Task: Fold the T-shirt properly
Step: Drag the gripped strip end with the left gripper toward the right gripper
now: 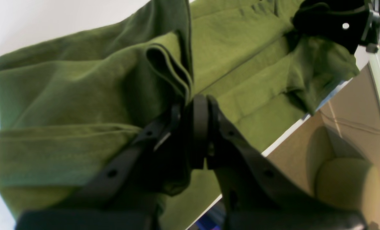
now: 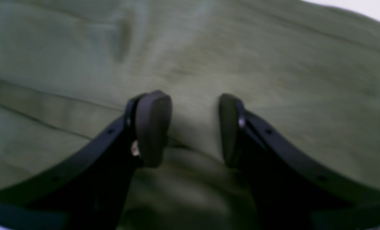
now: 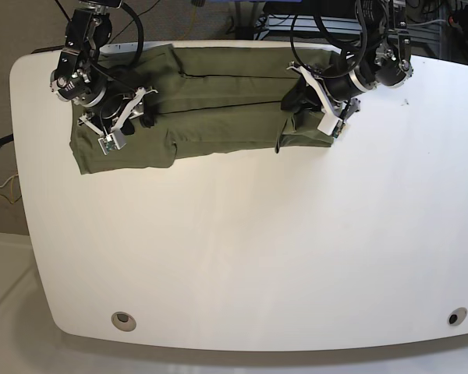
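curved black fingers (image 2: 153, 127), oval pads

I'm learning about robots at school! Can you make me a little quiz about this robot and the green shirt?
1. True or false: the T-shirt lies at the table's far edge.
2. Which gripper is pinching cloth: A) left gripper B) right gripper C) neither?
3. Fill in: the right gripper's jaws stand ____ above the shirt.

Key: 1 true. 2 A; its jaws are closed on a fold. 3 open; nothing sits between them.
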{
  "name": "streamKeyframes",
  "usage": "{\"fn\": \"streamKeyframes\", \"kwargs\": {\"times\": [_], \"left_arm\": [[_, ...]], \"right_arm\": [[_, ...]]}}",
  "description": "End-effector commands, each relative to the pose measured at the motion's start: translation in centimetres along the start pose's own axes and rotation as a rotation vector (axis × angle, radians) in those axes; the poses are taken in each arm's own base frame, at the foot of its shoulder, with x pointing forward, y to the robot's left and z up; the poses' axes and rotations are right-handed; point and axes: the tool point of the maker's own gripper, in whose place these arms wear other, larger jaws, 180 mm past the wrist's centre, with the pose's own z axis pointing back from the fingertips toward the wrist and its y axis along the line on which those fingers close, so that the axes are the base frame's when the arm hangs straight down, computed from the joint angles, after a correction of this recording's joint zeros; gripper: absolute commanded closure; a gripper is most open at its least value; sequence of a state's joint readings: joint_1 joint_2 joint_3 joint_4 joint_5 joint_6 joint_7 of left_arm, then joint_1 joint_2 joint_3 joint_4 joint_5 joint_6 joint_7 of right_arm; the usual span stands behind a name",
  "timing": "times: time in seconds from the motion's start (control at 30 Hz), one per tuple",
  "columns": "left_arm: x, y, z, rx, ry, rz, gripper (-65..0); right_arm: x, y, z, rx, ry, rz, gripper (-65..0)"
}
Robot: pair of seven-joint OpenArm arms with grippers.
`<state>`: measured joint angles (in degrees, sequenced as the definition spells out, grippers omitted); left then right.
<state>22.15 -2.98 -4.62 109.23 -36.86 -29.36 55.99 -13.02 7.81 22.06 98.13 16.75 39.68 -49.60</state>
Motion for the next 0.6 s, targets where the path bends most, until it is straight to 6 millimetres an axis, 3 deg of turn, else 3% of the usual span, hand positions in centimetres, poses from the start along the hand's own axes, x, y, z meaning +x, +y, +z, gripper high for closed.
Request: {"fn": "streamKeyframes", "kwargs": {"times": [0.0, 0.57], "left_arm": [[1.9, -1.5, -0.3, -0.042, -0.081, 0.006, 0.0], [2.5, -2.8, -1.7, -0.074, -0.114, 0.065, 0.0]], "right_arm": [[1.3, -0.4, 0.4, -0.005, -0.039, 0.019, -27.1], [1.2, -0.3, 0.4, -0.004, -0.036, 0.019, -26.7]]}}
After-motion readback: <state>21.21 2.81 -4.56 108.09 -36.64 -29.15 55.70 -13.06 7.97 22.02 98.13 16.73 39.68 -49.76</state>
